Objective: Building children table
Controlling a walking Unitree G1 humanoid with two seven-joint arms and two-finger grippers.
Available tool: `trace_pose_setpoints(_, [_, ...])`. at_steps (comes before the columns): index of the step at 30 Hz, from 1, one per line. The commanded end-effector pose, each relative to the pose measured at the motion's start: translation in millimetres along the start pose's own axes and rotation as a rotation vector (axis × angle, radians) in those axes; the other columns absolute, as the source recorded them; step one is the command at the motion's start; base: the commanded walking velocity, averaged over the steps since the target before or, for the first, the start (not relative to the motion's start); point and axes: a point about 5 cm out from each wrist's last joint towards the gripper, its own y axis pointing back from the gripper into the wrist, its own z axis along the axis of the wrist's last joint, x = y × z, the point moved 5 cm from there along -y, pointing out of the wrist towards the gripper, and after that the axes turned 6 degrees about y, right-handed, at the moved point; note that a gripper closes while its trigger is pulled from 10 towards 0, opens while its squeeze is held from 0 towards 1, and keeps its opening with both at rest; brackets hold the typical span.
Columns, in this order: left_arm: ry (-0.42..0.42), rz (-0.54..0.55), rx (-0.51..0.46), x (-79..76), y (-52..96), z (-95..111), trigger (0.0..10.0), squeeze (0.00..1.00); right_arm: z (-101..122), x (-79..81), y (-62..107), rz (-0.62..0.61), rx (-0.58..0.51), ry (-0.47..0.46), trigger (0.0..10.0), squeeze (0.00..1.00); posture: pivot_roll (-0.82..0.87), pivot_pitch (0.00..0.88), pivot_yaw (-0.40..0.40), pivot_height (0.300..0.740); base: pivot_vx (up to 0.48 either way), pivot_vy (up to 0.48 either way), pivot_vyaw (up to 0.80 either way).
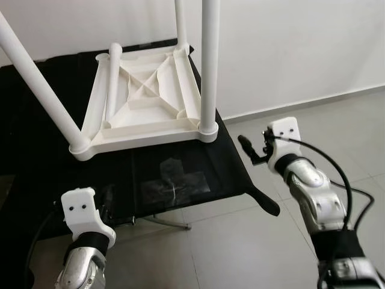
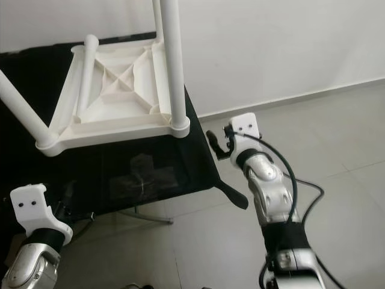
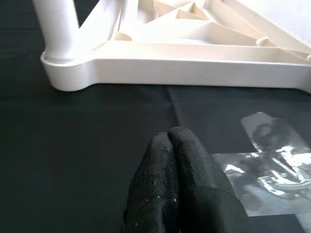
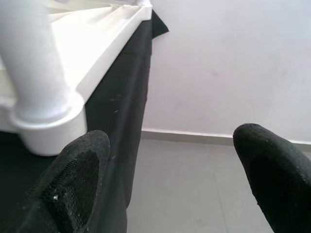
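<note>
Upside-down white children's table (image 1: 144, 96) sits on the black-draped surface (image 1: 36, 150), toward its far right corner, legs up. Left gripper (image 3: 171, 145), fingers pressed together, hovers over the near edge; right gripper (image 4: 170, 160), fingers apart, hangs beside the right edge.

Worktop (image 1: 36, 138): draped in a black cloth that is spread over the whole top and hangs over the near edge and the right side.
Cloth corner (image 1: 264, 203): a loose point is seen hanging off the near right edge, above the floor.
Clear film (image 1: 174, 183): a crumpled transparent piece is laid flat on the cloth near the front edge; glare is caught on it.
Frame (image 1: 171, 224): thin metal bars are seen under the near edge.
Floor (image 1: 240, 253): pale grey tiles with thin joints.
Wall (image 1: 301, 48): plain white, met by a light skirting strip (image 1: 313, 101) at the floor.
</note>
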Motion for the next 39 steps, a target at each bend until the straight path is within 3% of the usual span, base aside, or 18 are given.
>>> trace_pose_setpoints(1, [-0.042, 0.021, -0.004, 5.7, 3.2, 3.5, 10.0, 0.00, -7.6, -6.3, -4.0, -0.027, 0.039, 0.031, 10.0, 0.00, -0.03, 0.204, 0.008, 0.740, 0.000, 0.000, 0.00])
trace_pose_setpoints(6, [-0.044, 0.037, -0.002, 8.7, 7.3, 4.1, 10.0, 0.00, -3.5, -22.1, -14.0, -0.074, 0.045, 0.049, 10.0, 0.00, -0.02, 0.217, 0.005, 0.740, 0.000, 0.000, 0.00])
trace_pose_setpoints(9, [-0.049, 0.037, 0.004, 8.3, 10.0, 4.7, 10.0, 0.00, 17.4, -27.2, -29.9, -0.109, -0.025, 0.021, 10.0, 0.00, -0.01, 0.234, 0.010, 0.740, 0.000, 0.000, 0.00])
trace_pose_setpoints(14, [-0.059, 0.036, 0.002, 8.8, 11.4, 8.2, 10.0, 0.00, 39.8, -21.6, -41.9, -0.092, -0.113, -0.045, 10.0, 0.00, 0.00, 0.249, 0.015, 0.740, 0.000, 0.000, 0.00])
trace_pose_setpoints(15, [-0.072, 0.045, -0.004, 13.4, 14.6, 13.4, 10.0, 0.00, 52.6, -15.5, -47.6, -0.067, -0.155, -0.072, 10.0, 0.00, 0.03, 0.274, 0.021, 0.740, 0.000, 0.000, 0.00])
trace_pose_setpoints(19, [-0.087, 0.056, -0.009, 18.9, 19.2, 18.8, 10.0, 0.00, 64.5, -10.3, -52.1, -0.049, -0.189, -0.080, 10.0, 0.00, 0.05, 0.288, 0.024, 0.740, 0.000, 0.000, 0.00])
trace_pose_setpoints(21, [-0.129, 0.120, -0.024, 39.6, 32.5, 33.9, 10.0, 0.00, 92.1, 8.9, -60.7, 0.042, -0.264, -0.107, 10.0, 0.00, 0.08, 0.320, 0.021, 0.740, 0.000, 0.000, 0.00])
trace_pose_setpoints(24, [-0.168, 0.176, -0.041, 53.4, 43.7, 46.5, 10.0, 0.00, 111.8, 24.9, -64.3, 0.128, -0.313, -0.093, 10.0, 0.00, 0.11, 0.349, 0.017, 0.740, 0.000, 0.000, 0.00])
trace_pose_setpoints(33, [-0.195, 0.186, -0.030, 53.8, 52.0, 51.4, 10.0, 0.00, 136.1, 37.5, -66.9, 0.211, -0.377, -0.084, 10.0, 0.00, 0.12, 0.370, 0.014, 0.740, 0.000, 0.000, 0.00])
trace_pose_setpoints(36, [-0.191, 0.187, -0.021, 52.2, 53.4, 51.3, 10.0, 0.00, 146.2, 73.9, -61.2, 0.426, -0.423, -0.075, 10.0, 0.00, 0.12, 0.375, 0.012, 0.740, 0.000, 0.000, 0.00])
trace_pose_setpoints(38, [-0.186, 0.182, -0.019, 49.7, 52.2, 51.7, 10.0, 0.00, 147.4, 117.3, -46.0, 0.673, -0.472, -0.024, 10.0, 0.00, 0.11, 0.373, 0.009, 0.740, 0.000, 0.000, 0.00])
trace_pose_setpoints(39, [-0.186, 0.182, -0.019, 49.7, 52.2, 51.7, 10.0, 0.00, 147.4, 117.3, -46.0, 0.673, -0.472, -0.024, 10.0, 0.00, 0.11, 0.373, 0.009, 0.740, 0.000, 0.000, 0.00])
